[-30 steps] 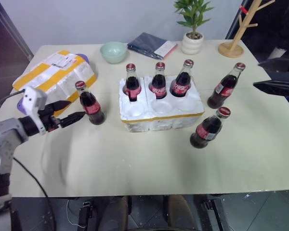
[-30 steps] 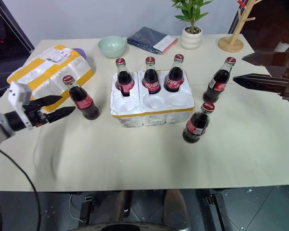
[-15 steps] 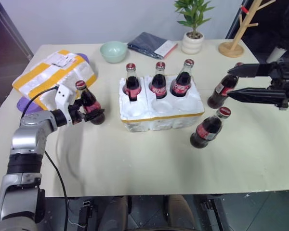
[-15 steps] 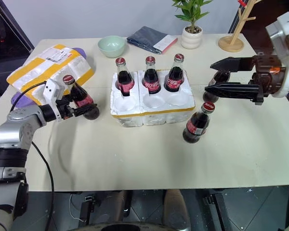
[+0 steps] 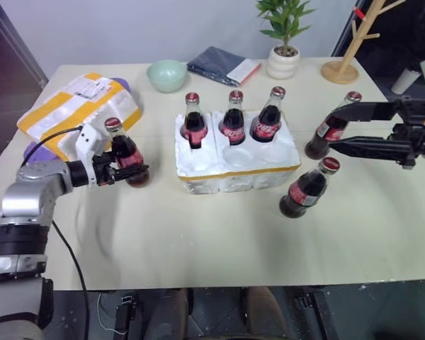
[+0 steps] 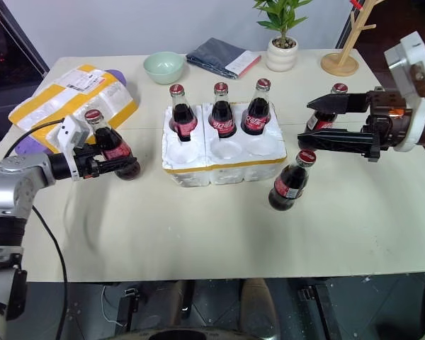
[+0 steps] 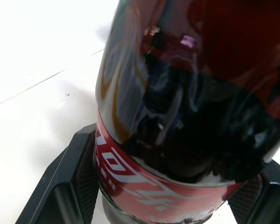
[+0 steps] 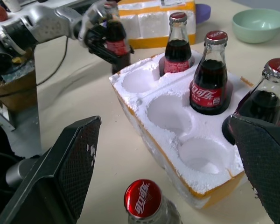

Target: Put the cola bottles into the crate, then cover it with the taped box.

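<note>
Lifting now carries the main risk: your left claw (image 5: 131, 172) has its fingers around the lower body of a leaning bottle (image 5: 126, 151), and glass that slick could swivel or slip if the jaws are not fully tight. I judge the grip as settled on the bottle rather than closing, so keep it firm as you raise it. A tilted bottle could also catch a well's foam edge on the way in and shove the crate (image 5: 235, 164) sideways.

Your right claw (image 5: 340, 128) hangs wide and empty. One bottle (image 5: 332, 127) stands just behind its fingertips, another (image 5: 307, 188) sits just below and nearer you. Dropping carelessly, you could knock either over, and a rolling bottle may leave the table (image 5: 219, 241).

The crate lies between the two claws. Its three far wells each hold an upright bottle; the three near wells are bare foam. Aim for a near well, keeping clear of the seated necks.

The box (image 5: 78, 108) rests just beyond your left claw, nothing on it but its label. Further off, a green bowl (image 5: 166, 76) looks empty, and a pot (image 5: 282, 63) holds a plant.
</note>
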Controlling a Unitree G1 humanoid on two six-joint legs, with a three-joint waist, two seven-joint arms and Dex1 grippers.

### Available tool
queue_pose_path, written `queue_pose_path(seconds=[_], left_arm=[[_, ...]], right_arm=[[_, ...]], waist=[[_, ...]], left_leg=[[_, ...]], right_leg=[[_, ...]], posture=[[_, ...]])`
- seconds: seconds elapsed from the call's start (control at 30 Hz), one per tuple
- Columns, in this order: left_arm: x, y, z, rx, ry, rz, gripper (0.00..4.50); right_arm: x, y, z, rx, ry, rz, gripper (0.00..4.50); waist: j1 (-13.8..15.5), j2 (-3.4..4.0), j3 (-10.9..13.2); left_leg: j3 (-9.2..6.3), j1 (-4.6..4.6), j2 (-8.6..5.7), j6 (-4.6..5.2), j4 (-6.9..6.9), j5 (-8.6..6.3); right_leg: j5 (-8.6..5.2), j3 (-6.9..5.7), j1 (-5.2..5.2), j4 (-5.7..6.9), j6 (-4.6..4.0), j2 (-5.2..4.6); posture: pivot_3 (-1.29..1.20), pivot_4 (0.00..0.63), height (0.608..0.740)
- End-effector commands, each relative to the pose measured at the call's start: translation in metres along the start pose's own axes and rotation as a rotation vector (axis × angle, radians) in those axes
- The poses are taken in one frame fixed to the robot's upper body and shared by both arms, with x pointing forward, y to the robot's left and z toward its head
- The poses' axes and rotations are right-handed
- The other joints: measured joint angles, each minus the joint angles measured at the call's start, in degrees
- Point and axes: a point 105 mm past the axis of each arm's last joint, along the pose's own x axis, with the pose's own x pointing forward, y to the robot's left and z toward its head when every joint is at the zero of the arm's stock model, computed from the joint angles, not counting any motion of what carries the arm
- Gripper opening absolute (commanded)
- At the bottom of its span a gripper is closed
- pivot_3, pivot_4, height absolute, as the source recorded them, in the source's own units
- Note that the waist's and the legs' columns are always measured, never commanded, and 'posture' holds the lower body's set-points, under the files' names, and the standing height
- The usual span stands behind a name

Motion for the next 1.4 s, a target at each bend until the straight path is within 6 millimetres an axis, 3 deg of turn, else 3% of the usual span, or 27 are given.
queue_pose_path(seconds=[0.03,0.2,0.3,0.43,0.57,0.9,1.03,1.37,1.4], left_arm=[[-0.013,-0.032,0.093,0.121,-0.171,-0.201,2.89],[0.012,-0.050,0.139,0.149,-0.257,-0.322,2.89],[0.034,-0.058,0.146,0.166,-0.259,-0.377,2.89],[0.064,-0.061,0.124,0.234,-0.141,-0.415,2.89],[0.079,-0.057,0.105,0.285,-0.067,-0.401,2.89],[0.084,-0.074,0.094,0.240,-0.069,-0.506,2.89],[0.087,-0.071,0.081,0.276,-0.038,-0.476,2.89],[0.117,-0.059,0.041,0.370,0.027,-0.312,2.89],[0.118,-0.058,0.038,0.374,0.032,-0.303,3.39]], right_arm=[[-0.005,0.004,0.009,-0.056,-0.034,-0.024,4.50],[-0.006,0.002,0.005,-0.047,-0.052,-0.070,4.50],[-0.006,0.003,0.002,-0.041,-0.053,-0.094,4.50],[-0.009,0.005,-0.001,-0.027,-0.061,-0.130,4.50],[-0.013,0.007,-0.003,-0.008,-0.075,-0.168,4.50],[-0.016,0.003,-0.016,0.040,-0.091,-0.239,4.50],[-0.017,-0.002,-0.018,0.054,-0.100,-0.258,4.50],[-0.012,-0.005,-0.028,0.025,-0.063,-0.268,4.50],[-0.012,-0.006,-0.027,0.023,-0.066,-0.272,4.50]], waist=[[0.5,-0.16,0.1],[0.6,-0.16,0.1],[0.3,-0.15,0.1],[-0.7,-0.12,0.1],[-1.3,-0.12,0.1],[-0.9,-0.12,0.1],[-0.9,-0.12,0.1],[0.4,-0.08,0.1],[0.6,-0.08,0.1]], left_leg=[[-0.04,-0.07,0.00,0.00,0.08,0.00],[-0.14,-0.29,-0.10,0.02,0.45,-0.01],[-0.14,-0.16,-0.10,0.03,0.42,-0.02],[-0.11,-0.11,-0.08,0.06,0.37,-0.03],[-0.11,-0.14,-0.07,0.08,0.34,-0.04],[-0.11,-0.14,-0.08,0.10,0.44,-0.05],[-0.11,-0.15,-0.07,0.10,0.44,-0.05],[-0.11,-0.06,-0.08,0.10,0.50,-0.05],[-0.11,-0.04,-0.08,0.10,0.53,-0.05]], right_leg=[[0.00,-0.04,0.00,0.00,0.00,0.00],[0.11,-0.13,0.10,-0.12,0.20,-0.03],[0.11,-0.13,0.19,-0.07,0.20,-0.03],[0.10,-0.08,0.13,-0.02,0.20,-0.02],[0.10,-0.08,0.09,-0.03,0.20,-0.01],[0.11,-0.07,0.16,-0.02,0.20,-0.02],[0.11,-0.07,0.14,-0.03,0.20,-0.02],[0.11,-0.07,0.26,-0.03,0.20,-0.02],[0.11,-0.07,0.31,-0.03,0.20,-0.02]], posture=[[0.00,0.150,0.739],[0.00,0.150,0.739],[0.00,0.150,0.739],[0.00,0.150,0.739],[0.00,0.150,0.739],[0.00,0.150,0.739],[0.00,0.150,0.739],[0.00,0.150,0.739],[0.00,0.150,0.739]])
